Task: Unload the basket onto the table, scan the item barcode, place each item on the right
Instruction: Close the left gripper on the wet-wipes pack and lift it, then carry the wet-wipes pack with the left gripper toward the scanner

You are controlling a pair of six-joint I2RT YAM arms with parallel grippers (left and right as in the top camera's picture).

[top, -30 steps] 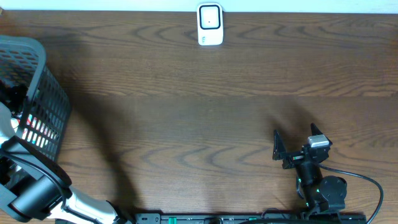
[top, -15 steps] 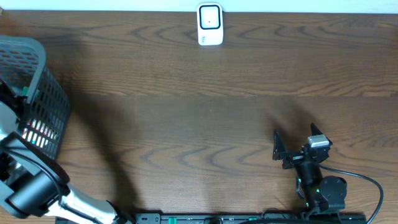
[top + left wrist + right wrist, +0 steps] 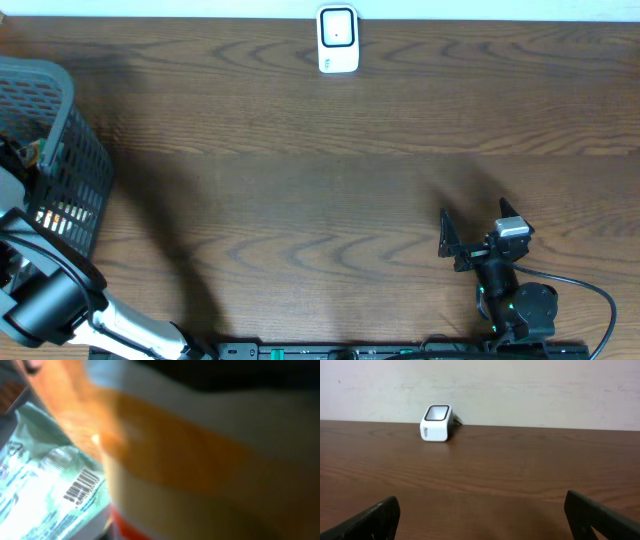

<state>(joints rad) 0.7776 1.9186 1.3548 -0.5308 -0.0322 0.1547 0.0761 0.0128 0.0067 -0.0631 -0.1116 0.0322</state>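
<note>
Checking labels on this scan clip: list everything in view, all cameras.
table: 1, brown wood, under everything
scanner: 1, white, far edge of the table, centre
basket: 1, dark grey mesh, left edge of the table
packet: 1, pale green with a barcode, lower left of the left wrist view
blurred item: 1, orange and cream, fills the left wrist view, too blurred to identify
left arm: 1, black and white, reaching into the basket; grip not visible
right gripper: 1, black, open and empty, near edge on the right
</note>
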